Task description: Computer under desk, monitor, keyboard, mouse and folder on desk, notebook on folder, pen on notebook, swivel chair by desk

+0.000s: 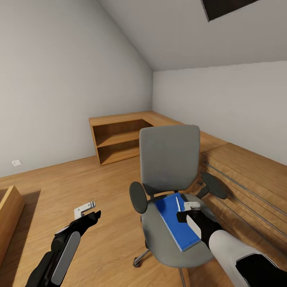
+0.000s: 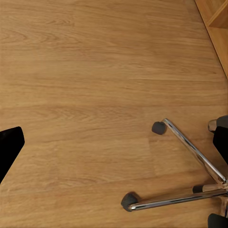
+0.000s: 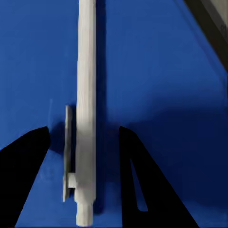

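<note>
While the head camera is pointed across a bedroom with a sloped ceiling, this is what can be made out:

right claw (image 3: 83,142): fingers spread apart, lowered right over the chair seat; nothing is clamped, though the pen is framed between the two dark fingers (image 3: 23,161)
pen (image 3: 85,109): a thin whitish stick with a clip, laid flat on the blue folder, straight between the right claw's fingers, with a bit of blue seen on either side of it
folder (image 1: 175,225): bright blue with a white edge, laid flat on the seat directly under the right claw, its length run from the backrest toward the seat's front edge
swivel chair (image 1: 169,157): grey, black armrests, parked just under the right claw and right beside the wooden dresser (image 1: 247,179) with long bar handles
left claw (image 1: 85,210): held out over bare wood floor (image 2: 95,71), well off to the side of the chair; open or closed can't be told
chair base (image 2: 190,156): chrome legs and dark casters, seen on the floor below the left claw
</note>
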Controlling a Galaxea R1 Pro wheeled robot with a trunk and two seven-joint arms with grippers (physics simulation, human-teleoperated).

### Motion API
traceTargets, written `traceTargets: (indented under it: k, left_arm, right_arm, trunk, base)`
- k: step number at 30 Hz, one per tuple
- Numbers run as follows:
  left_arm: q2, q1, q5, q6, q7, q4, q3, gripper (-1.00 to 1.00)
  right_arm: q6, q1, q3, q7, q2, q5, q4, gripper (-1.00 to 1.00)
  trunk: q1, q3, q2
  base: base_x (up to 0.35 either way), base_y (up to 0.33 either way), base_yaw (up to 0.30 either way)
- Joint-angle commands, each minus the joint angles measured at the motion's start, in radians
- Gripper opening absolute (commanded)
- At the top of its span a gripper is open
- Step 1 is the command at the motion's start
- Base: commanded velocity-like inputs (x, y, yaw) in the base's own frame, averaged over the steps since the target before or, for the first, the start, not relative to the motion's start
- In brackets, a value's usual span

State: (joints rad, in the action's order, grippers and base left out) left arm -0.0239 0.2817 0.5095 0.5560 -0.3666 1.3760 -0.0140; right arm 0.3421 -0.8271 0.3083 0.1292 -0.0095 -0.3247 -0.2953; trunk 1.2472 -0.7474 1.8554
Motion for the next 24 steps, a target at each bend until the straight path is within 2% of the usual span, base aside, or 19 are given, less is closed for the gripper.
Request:
traceTargets:
  k: [1,24]
  left_arm:
    - [-0.001,0.001,0.010,0.002,-0.009,0.002,-0.001,1.00]
    - [-0.001,0.001,0.014,0.002,-0.009,0.002,-0.001,1.00]
  right_arm:
    - [0.010,0.000,0.009,0.008,-0.001,-0.006,0.017,-1.00]
    - [0.025,0.000,0.008,0.007,-0.001,-0.007,0.013,-1.00]
  trunk:
    - [0.000,-0.001,0.000]
    - [0.000,-0.001,0.000]
  base:
    - [0.000,0.000,0.000]
    - [0.000,0.000,0.000]
